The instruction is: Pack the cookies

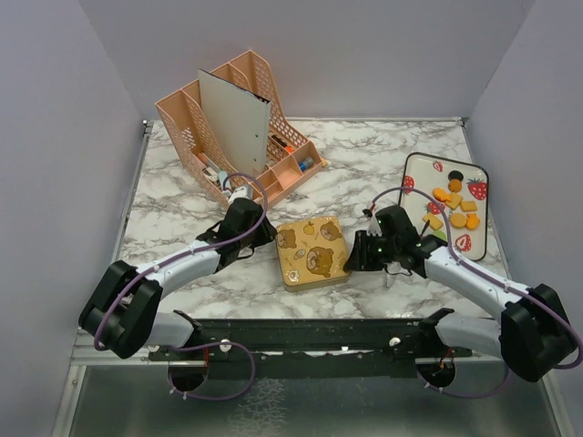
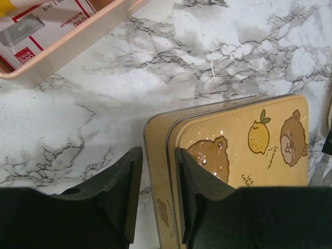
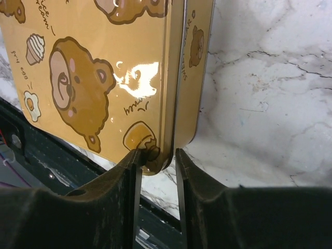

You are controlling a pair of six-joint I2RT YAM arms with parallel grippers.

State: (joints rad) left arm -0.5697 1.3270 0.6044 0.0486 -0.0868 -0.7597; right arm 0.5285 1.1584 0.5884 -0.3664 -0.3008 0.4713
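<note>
1. Black and white links make up both arms, which rise from the near rail and lean inward, elbows out wide, so the two wrists close in on one thing from opposite sides.
2. We see the left tool (image 1: 266, 235) low at the left edge of the tin (image 1: 312, 252). In its wrist view the left tool (image 2: 157, 155) straddles that edge of the tin (image 2: 244, 155), one finger outside the wall and one over the lid. The jaws stand narrow, but we cannot tell whether they press.
3. We see the right tool (image 1: 357, 253) at the tin's right side, wrist bent down and inward. In its wrist view the right tool (image 3: 157, 155) stands part open astride a near corner of the tin (image 3: 104, 62).
4. Between the tools, the yellow tin lies flat on the marble desk (image 1: 364, 155) with its bear-printed lid on.
5. Farther right, well apart from the tin, the cookies (image 1: 455, 208) lie loose on a white tray (image 1: 417, 202), mostly orange pieces and one dark round.
6. Farthest back on the left stands a pink organizer (image 1: 196, 118) holding a grey sheet upright.
</note>
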